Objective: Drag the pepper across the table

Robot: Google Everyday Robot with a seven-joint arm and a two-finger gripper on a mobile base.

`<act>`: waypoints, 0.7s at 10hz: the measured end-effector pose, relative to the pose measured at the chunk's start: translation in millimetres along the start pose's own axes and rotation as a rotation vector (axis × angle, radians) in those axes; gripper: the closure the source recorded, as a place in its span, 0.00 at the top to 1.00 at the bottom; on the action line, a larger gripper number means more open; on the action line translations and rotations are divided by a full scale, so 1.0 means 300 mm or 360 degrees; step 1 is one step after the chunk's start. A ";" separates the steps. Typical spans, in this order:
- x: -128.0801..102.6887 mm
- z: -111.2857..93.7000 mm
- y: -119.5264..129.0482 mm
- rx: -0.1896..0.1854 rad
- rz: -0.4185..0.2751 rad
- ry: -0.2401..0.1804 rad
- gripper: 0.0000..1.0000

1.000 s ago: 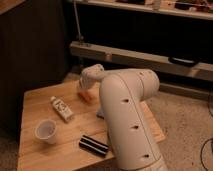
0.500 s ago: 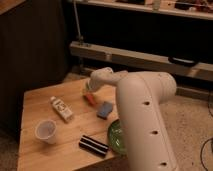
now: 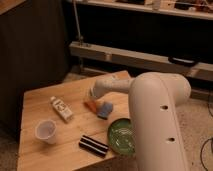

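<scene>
- Where the white arm [image 3: 160, 120] fills the near right of the view, its thick upper section rises past the edge of the table [image 3: 37, 100] and bends left over the planks.
- Nearest on the wood, a black block [image 3: 93, 145] with pale stripes lies flat by the front edge.
- Just right of it, a green plate [image 3: 121, 136] sits partly hidden behind the arm.
- To the left, a white cup [image 3: 46, 131] stands upright, well apart from the block.
- Farther in, a white bottle [image 3: 61, 108] lies on its side, its cap toward the back left corner.
- At mid-table, a blue sponge [image 3: 105, 109] lies flat between the plate and the arm's forearm.
- The pepper [image 3: 91, 106], orange-red, lies on the wood just beside the sponge's left edge, right of the bottle.
- The gripper [image 3: 93, 96] is down directly over the pepper's far end, fingers drawn together. It holds the pepper, though the contact is hard to make out.
- Beyond the table, speckled floor [image 3: 200, 112] shows at right, a pale rail [image 3: 140, 57] runs across the dark back wall, and a dark cabinet [image 3: 30, 50] stands at left.
</scene>
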 end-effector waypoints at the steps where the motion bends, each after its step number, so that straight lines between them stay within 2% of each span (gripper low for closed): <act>1: 0.025 -0.005 0.013 -0.0004 -0.0026 0.0000 0.21; 4: 0.114 -0.058 0.026 -0.0019 -0.0065 -0.0016 0.21; 7: 0.152 -0.091 0.075 -0.0035 -0.0123 -0.0028 0.21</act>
